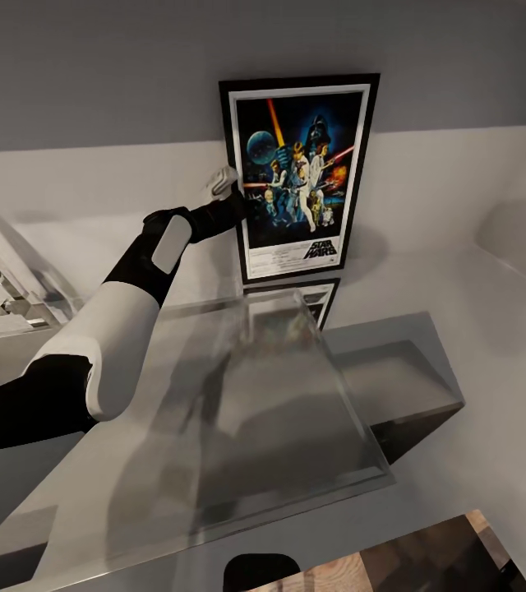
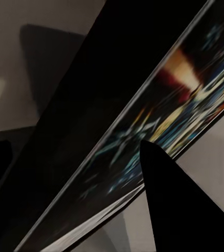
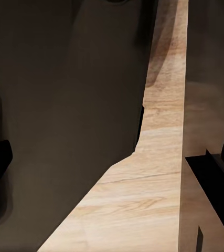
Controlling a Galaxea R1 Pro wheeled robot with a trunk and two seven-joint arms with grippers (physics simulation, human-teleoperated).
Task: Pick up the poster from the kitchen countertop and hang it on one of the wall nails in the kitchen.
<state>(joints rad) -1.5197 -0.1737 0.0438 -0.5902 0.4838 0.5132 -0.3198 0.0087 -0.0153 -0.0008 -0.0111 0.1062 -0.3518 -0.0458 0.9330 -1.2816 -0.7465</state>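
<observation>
The left gripper (image 1: pixel 234 195) is closing on the left edge of the poster (image 1: pixel 300 177), one dark finger (image 2: pixel 169 205) lying across the printed face in the left wrist view and the frame's black edge running slantwise between the jaws, though that view is blurred, so the exact depth of the bite is hard to judge. The poster is standing upright against the pale grey wall (image 1: pixel 90 74), its bottom edge sitting just above the kitchen countertop (image 1: pixel 460 279), where a faint reflection of it is showing in the grey surface. The left arm (image 1: pixel 131 304) is reaching up and forward from the near left to hold it there. No wall nail can be picked out. The poster looks light, thin and stiff, a flat framed panel that will likely swing or twist when held by one edge alone; a firm pinch at mid-height on the side frame seems the safest hold, keeping it flat to the wall. In the right wrist view, dark fingertips (image 3: pixel 216 178) are hanging over pale wood floor (image 3: pixel 159 173), too little showing to tell how the right gripper's jaws are standing.
</observation>
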